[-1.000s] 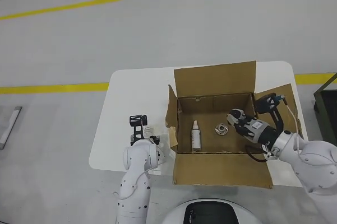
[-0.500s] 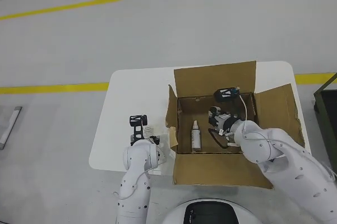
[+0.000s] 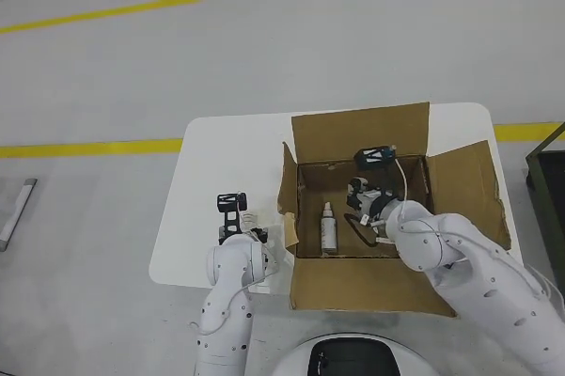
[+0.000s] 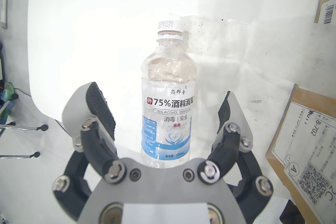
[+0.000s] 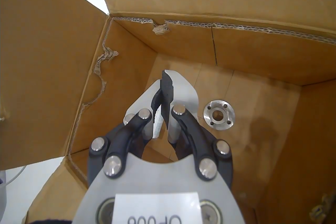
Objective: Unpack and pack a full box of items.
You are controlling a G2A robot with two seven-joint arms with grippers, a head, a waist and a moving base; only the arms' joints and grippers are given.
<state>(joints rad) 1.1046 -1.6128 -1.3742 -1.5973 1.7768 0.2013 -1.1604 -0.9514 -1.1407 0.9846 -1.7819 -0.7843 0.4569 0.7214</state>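
An open cardboard box (image 3: 357,132) stands on the white table (image 3: 216,150). A white spray bottle (image 3: 329,227) lies on its floor. My right gripper (image 5: 164,93) hangs shut and empty inside the box (image 5: 52,51), just beside a round metal flange (image 5: 218,115); from above, the right gripper (image 3: 362,202) sits over the box's middle. My left gripper (image 4: 162,99) is open left of the box, its fingers either side of an upright clear disinfectant bottle (image 4: 168,93), not touching it. The top view has the left gripper (image 3: 231,205) near the table's front left.
The box flaps fold outward on all sides, the left one (image 3: 287,202) torn. A labelled box side (image 4: 309,146) lies close to the left gripper. A dark green cart (image 3: 555,179) stands off the table's right end. Bare table lies left of the box.
My right arm has swung from the box's right wall to over its middle, covering the flange in the top view. The left arm has stayed still.
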